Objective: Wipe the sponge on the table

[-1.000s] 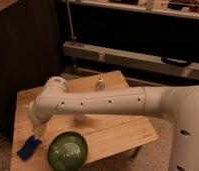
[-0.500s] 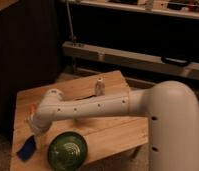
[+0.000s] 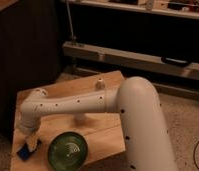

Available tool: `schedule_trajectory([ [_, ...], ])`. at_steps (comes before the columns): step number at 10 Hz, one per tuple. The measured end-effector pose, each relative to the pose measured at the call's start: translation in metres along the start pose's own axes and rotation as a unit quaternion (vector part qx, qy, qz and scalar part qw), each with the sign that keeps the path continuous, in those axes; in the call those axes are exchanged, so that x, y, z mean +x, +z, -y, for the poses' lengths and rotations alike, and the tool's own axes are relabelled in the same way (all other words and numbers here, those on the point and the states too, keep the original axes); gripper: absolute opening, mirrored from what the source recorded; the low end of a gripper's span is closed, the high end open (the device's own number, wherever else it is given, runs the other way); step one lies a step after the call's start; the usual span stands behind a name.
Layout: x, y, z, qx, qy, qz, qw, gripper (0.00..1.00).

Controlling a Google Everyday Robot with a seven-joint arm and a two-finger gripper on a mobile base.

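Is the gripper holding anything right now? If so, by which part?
Cannot tell. The gripper is at the sponge on the table corner beside the green bowl, but the wrist hides any hold.

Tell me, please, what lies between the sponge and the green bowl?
Only a bare strip of table, in the camera view; the gripper is right at the sponge, beside the green bowl.

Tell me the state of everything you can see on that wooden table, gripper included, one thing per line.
gripper: at the sponge by the table's front left corner; cannot tell whether open or closed.
sponge: flat on the table, partly hidden by the gripper.
green bowl: upright, beside the sponge.
small white bottle-shaped object: standing upright near the far edge.
table: level, holding all three.
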Motion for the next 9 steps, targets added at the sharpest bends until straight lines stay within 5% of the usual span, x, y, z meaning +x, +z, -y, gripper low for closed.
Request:
schedule_trajectory([
  [9,-0.018,0.039,0.017,0.009,-0.017,0.038,0.9991,0.80],
])
